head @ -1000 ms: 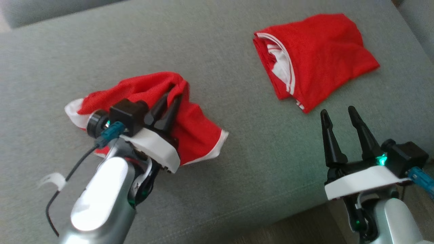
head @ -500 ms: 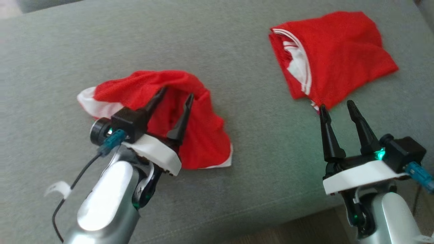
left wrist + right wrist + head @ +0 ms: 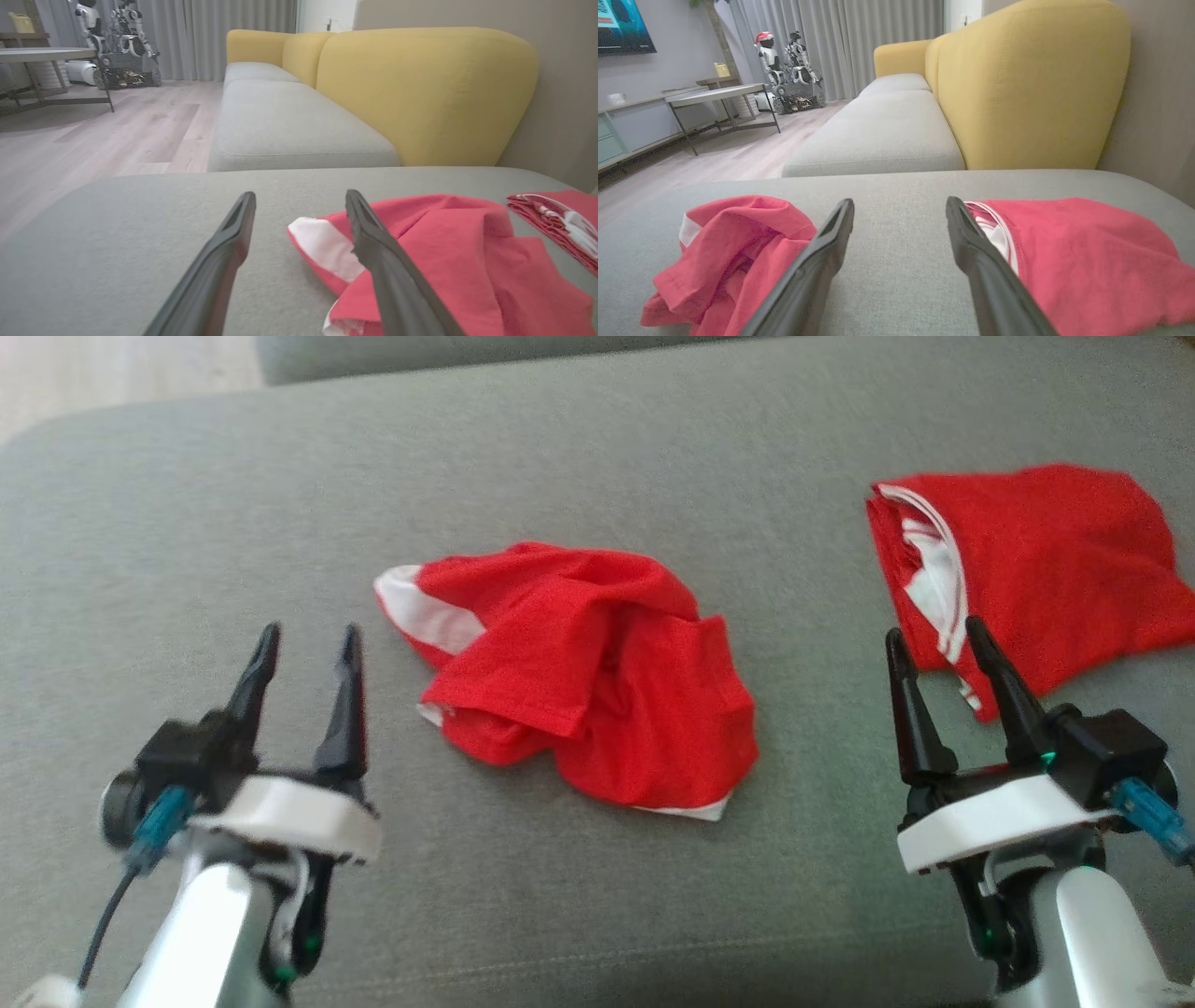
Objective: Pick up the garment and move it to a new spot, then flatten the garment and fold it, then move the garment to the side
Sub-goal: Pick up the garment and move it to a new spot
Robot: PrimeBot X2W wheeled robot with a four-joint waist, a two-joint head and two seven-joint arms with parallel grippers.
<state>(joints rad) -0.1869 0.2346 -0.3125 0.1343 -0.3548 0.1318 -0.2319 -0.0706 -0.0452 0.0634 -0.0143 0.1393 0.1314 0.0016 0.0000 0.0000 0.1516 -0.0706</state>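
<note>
While the crumpled red garment (image 3: pixel 597 672) lay heaped on the grey sofa cushion (image 3: pixel 597 457) between both hands, the left hand (image 3: pixel 309 633) hovered beside it, fingers apart and empty, and the right hand (image 3: pixel 934 631), likewise spread, stood near a folded red garment (image 3: pixel 1046 560).

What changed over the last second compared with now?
The left end effector let go of the crumpled red garment and drew back to the left of it, open and clear. The garment lies loose on the grey cushion. The right end effector stayed open and empty; the folded red garment stayed put.
</note>
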